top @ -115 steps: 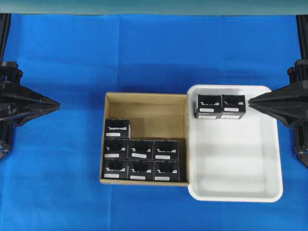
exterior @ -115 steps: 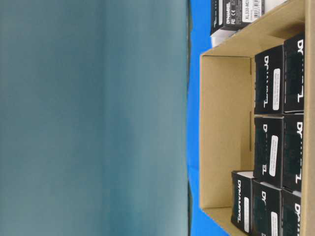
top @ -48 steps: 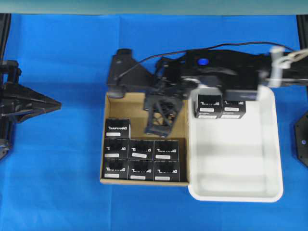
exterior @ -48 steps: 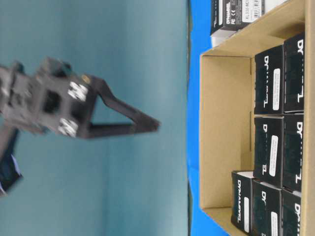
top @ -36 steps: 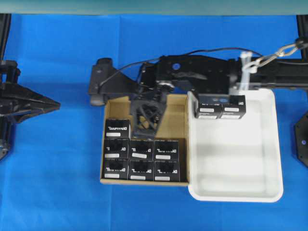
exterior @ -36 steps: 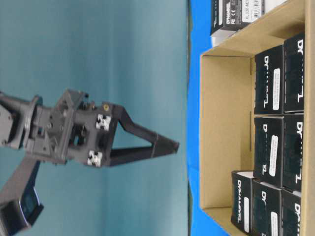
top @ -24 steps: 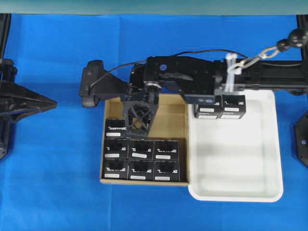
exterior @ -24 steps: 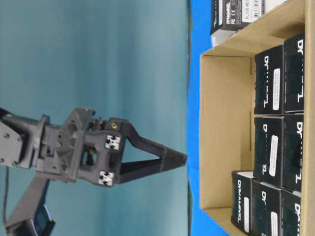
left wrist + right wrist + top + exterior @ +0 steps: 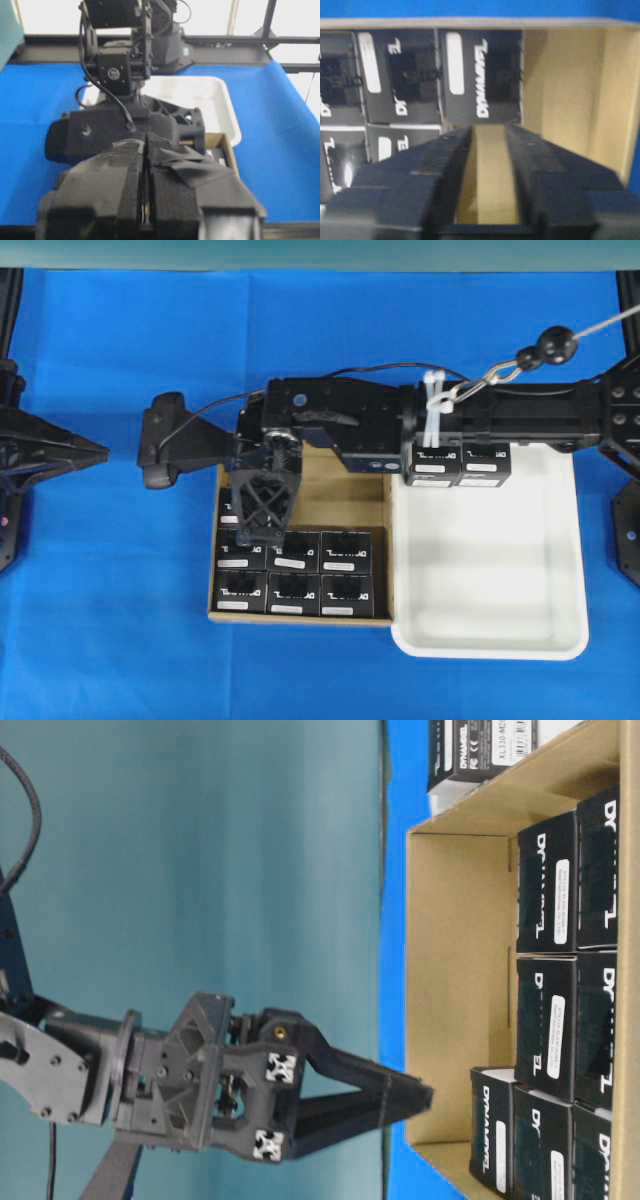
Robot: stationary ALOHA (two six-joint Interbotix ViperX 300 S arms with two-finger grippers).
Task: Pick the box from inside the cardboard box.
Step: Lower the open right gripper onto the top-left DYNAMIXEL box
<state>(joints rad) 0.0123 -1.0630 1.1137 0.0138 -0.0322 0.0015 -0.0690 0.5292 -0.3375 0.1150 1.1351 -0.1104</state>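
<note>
Overhead view, centre left: right claw, jaws apart and empty, hangs over the box inside the cardboard box; grasp and lift remain.

Robotics lab; blue-draped table, framed rig, teal backdrop.

Count: 1 cardboard box, 1 white tray, 2 black boxes in the tray, 7 visible black boxes in the carton, 2 arms.
</note>
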